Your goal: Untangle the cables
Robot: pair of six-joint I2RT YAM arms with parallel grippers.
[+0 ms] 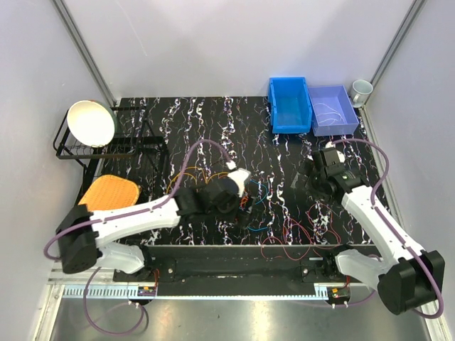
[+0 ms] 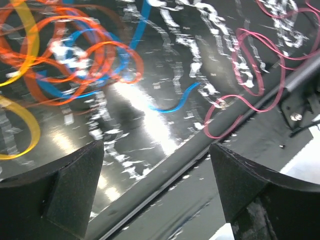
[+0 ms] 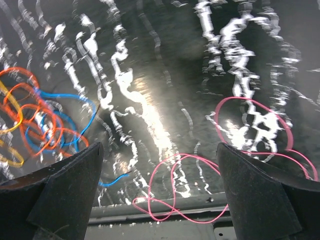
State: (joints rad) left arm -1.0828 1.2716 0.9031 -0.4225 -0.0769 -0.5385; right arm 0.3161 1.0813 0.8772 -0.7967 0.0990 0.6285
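Hovers left claw [image 2: 157, 167], spread empty, beside tangled cables [image 2: 90, 60] to pick one; holds right claw [image 3: 160, 167] spread above pink wire [image 3: 250, 99].

free: back-centre table [image 1: 206, 121] | blocked: cables [image 1: 253, 195] centre, dish rack [image 1: 135, 142] back-left, blue bin [image 1: 288, 128] back-right

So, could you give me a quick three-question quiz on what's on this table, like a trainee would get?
1. True or false: the left gripper and right gripper each clamp a cable.
2. What sits in the dish rack? A) white bowl B) mug C) sponge
3. Fill in: the orange and blue tangle lies nearest the ___ arm.
Key: 1 false, both are open and empty; 2 A; 3 left.
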